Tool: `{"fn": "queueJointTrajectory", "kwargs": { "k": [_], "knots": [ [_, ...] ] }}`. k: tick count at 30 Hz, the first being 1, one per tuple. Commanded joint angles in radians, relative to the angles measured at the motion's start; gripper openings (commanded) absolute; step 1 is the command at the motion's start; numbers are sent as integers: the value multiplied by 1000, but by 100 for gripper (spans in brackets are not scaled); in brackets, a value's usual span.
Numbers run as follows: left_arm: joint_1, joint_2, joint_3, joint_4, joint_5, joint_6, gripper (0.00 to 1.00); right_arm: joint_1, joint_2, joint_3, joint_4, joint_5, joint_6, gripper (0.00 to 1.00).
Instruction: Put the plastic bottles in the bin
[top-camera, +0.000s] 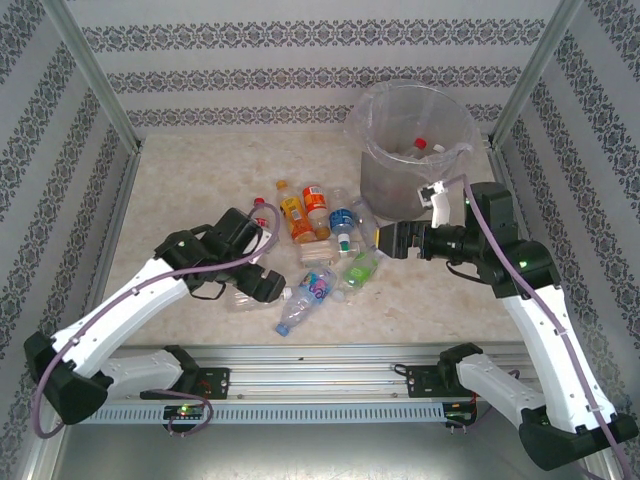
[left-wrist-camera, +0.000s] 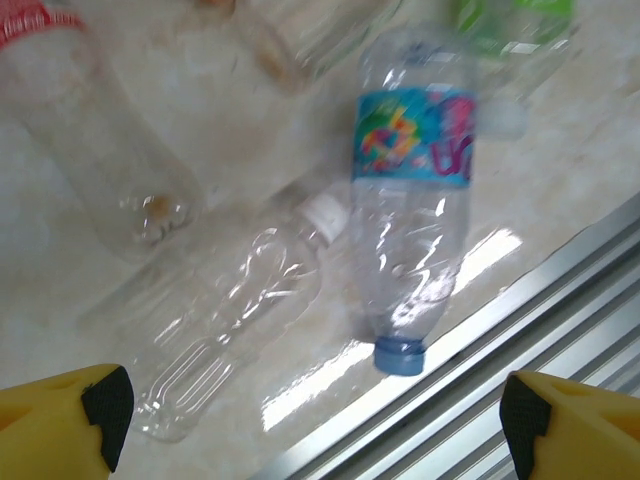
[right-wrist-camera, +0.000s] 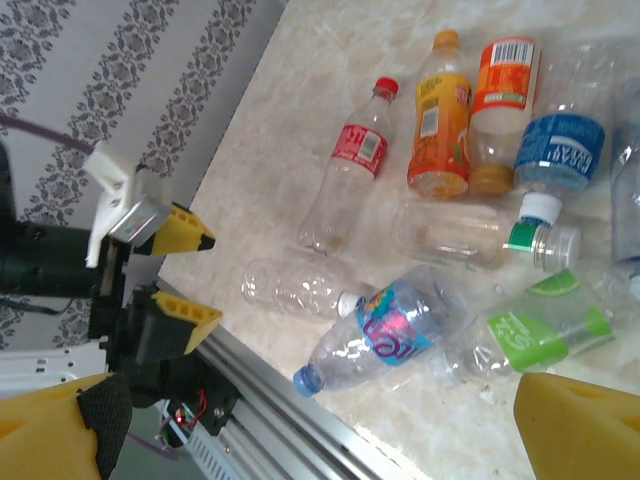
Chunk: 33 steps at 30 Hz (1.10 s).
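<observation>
Several plastic bottles lie in a cluster mid-table. Among them are a blue-capped bottle with a colourful label (top-camera: 305, 298) (left-wrist-camera: 415, 200) (right-wrist-camera: 385, 335), a clear unlabelled bottle (left-wrist-camera: 230, 330) (right-wrist-camera: 295, 285), a green-labelled bottle (top-camera: 360, 268) (right-wrist-camera: 540, 330), an orange one (top-camera: 292, 212) (right-wrist-camera: 440, 110) and a red-labelled one (right-wrist-camera: 350, 170). The grey bin (top-camera: 415, 150) stands at the back right with bottles inside. My left gripper (top-camera: 265, 272) (left-wrist-camera: 315, 430) (right-wrist-camera: 180, 272) hovers open above the cluster's near-left edge, nothing between its fingers. My right gripper (top-camera: 382, 240) (right-wrist-camera: 320, 430) stands open and empty in front of the bin.
An aluminium rail (top-camera: 320, 360) (left-wrist-camera: 520, 330) runs along the table's near edge, close to the blue-capped bottle. Patterned walls close in the left, back and right sides. The bin's clear liner bag (top-camera: 360, 125) bulges over its rim.
</observation>
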Motion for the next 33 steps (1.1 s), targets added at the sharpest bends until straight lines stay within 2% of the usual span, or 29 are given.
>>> {"fn": "queueJointTrajectory", "kwargs": {
  "k": [1, 7, 12, 22, 33],
  "knots": [
    [-14, 64, 18, -88, -88, -24, 96, 9, -24, -37, 18, -46, 25, 98],
    [-8, 206, 20, -96, -124, -33, 97, 9, -32, -46, 19, -54, 23, 98],
    [24, 283, 22, -96, -108, -15, 97, 9, -36, -63, 33, -57, 31, 98],
    [52, 409, 27, -104, -82, 33, 96, 8, -44, -71, 28, -47, 29, 98],
    [52, 496, 17, -79, -67, 15, 93, 6, -57, -88, 23, -32, 29, 98]
  ]
}}
